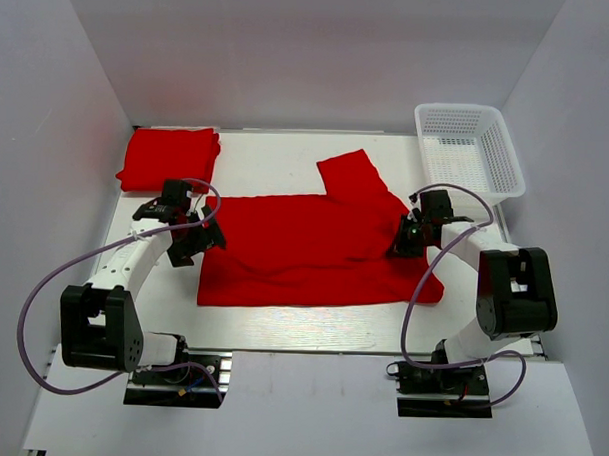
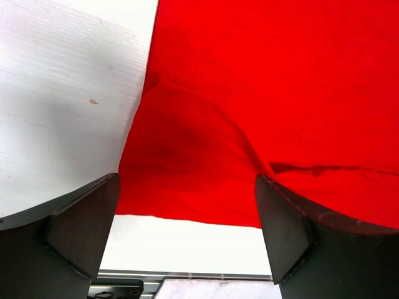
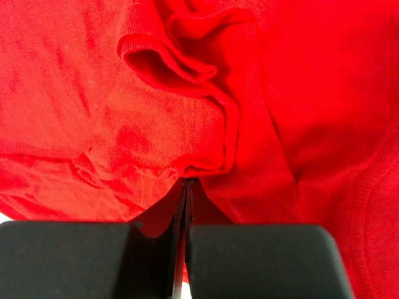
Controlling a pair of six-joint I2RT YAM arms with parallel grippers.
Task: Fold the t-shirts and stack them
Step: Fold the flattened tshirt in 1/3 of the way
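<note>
red cloth is risking a lopsided lift, i'm judging: past the folded t-shirt (image 1: 169,158) sitting far-left on the tabletop (image 1: 277,152), my left gripper (image 1: 199,246) is hanging wide open over the left hem of the spread t-shirt (image 1: 314,250), gripping nothing, while the right gripper (image 1: 404,240) is pinching shut on only a thin wrinkled ridge.

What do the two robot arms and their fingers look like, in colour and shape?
Both the left arm and the right arm have white links and bulky black joint housings, and they stand on black base plates. A thin, pale purple cable loops loosely beside each arm. The fingers are flat, dark, matte blocks.
</note>
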